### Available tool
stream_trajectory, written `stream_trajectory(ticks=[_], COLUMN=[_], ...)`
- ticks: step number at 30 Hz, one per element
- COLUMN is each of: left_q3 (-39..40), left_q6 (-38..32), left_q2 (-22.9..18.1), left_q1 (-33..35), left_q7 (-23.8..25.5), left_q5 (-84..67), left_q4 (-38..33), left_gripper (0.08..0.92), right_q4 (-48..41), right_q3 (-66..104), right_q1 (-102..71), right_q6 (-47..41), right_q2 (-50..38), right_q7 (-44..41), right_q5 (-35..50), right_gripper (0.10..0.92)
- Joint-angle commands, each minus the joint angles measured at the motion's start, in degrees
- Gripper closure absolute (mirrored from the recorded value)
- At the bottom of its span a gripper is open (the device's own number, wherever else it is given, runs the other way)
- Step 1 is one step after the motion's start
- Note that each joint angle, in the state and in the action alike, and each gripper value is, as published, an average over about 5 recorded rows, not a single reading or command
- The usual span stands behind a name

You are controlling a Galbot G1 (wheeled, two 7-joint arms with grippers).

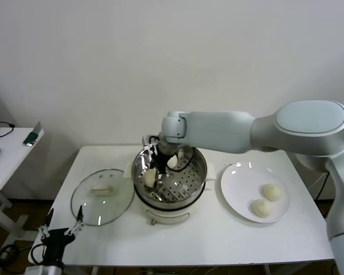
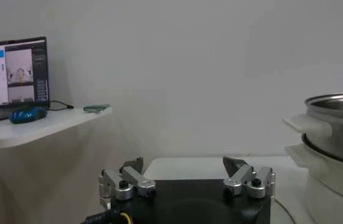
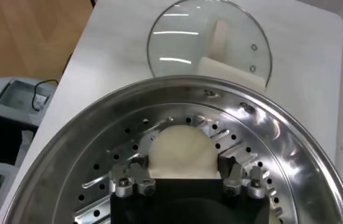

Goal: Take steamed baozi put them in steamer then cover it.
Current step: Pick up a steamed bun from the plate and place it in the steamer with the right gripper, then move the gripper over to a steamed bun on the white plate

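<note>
Counting the buns gives four in sight: two inside the steamer (image 1: 169,179) and two on the white plate (image 1: 236,189) to its right. One bun in the steamer (image 3: 182,152) lies on the perforated tray toward the pot's left side, between the fingers of the right gripper (image 1: 153,170), which reaches down into the pot from the right arm stretched across the bench (image 1: 206,235). In the right wrist view the two fingers (image 3: 235,172) stand apart on either side of the bun, open around it; whether the pads touch the dough cannot be told. The two buns on the plate sit close together on its right half, one (image 1: 271,192) farther back and one (image 1: 262,208) nearer the front edge.

The buns are round domes with no clear long axis; each sits flat side down, dome upward. The steamer stands upright near the middle of the bench, mouth open to the top, its white base showing a handle at the front.

One glass lid (image 1: 102,196) lies flat on the bench just left of the steamer, its white handle turned upward, with its rim close to the pot's base.

The left gripper (image 1: 60,230) hangs low off the bench's front left corner, well apart from everything on it, its fingers (image 2: 129,180) spread wide and holding nothing.

A second, smaller white table (image 1: 11,157) stands off to the left with a few small items on it.
</note>
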Motion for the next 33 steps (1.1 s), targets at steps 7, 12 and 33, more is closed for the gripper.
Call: stream_trajectory(ticks=[7,12,33], left_q3=[0.05,0.24,0.50], left_q6=[0.15,0.13,2.20], left_q2=[-0.10,-0.14,-0.89], left_q1=[0.30,0.35,0.67], left_q7=[0.21,0.07,1.03], left_q5=[0.23,0.37,1.13], left_q4=[-0.40,-0.43,-2.25], left_gripper=[0.177,0.177,0.177], right_q4=[3.35,9.22,21.89], right_q3=[0.66,-0.41,-0.52], right_q1=[3.44,10.58,5.79], right_q6=[0.10,1.82,6.49], right_q2=[-3.56,-11.21,-48.62], right_q7=[-0.96,-4.24,-10.79], right_q5=[-0.73,-2.02,-29.84], right_gripper=[0.203,0.202,0.203])
